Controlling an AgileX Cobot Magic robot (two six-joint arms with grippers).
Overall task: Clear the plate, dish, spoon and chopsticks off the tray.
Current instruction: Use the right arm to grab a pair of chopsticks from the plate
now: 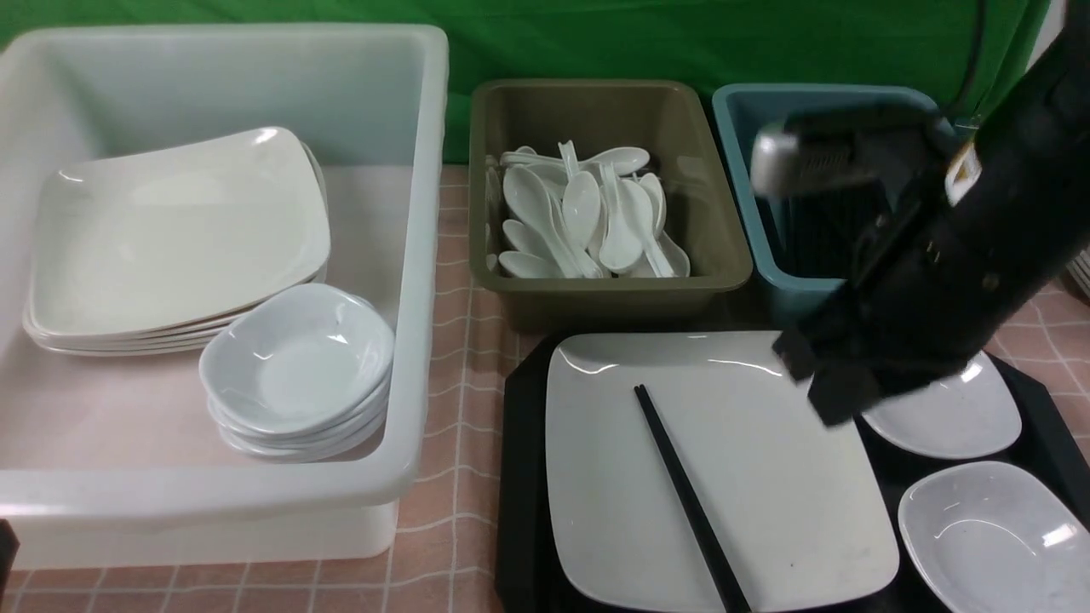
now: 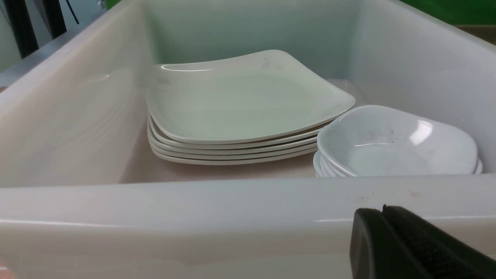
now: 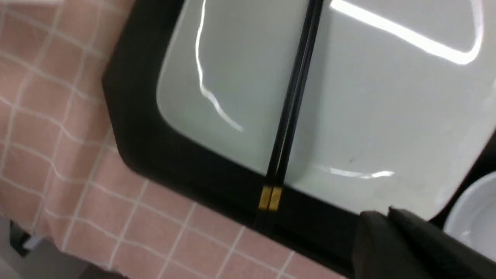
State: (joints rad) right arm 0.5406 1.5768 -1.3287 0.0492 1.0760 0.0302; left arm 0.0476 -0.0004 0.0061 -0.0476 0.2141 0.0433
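Plate sits flat on the tray, covering its left and middle. Chopsticks lie on the plate, the 2 sticks touching side by side. They run from near the plate's far rim out past its near rim, and their gold-banded ends sit over the tray's near rim. There are 2 dishes on the tray right of the plate: far dish, partly hidden by the arm, and near dish. Both are upright and apart from each other.

Right arm hangs over the tray's far right, motion-blurred. Right jaws are above the plate's far-right corner, just beside the far dish; contact unclear. Can't tell whether they're parted or clenched: the front view is blurred and the wrist view shows only the tips at the frame edge. Nothing visible between them.

Left jaws are clenched and empty, outside the tub, facing its near wall.

Tub stands on the table, left of the tray. It holds a plate stack of 5, with a dish stack just beside it at the near right.

Olive bin behind the tray holds spoons in a loose pile. Blue bin is right of it, mostly hidden by the arm, and the dark contents are too blurred to name.
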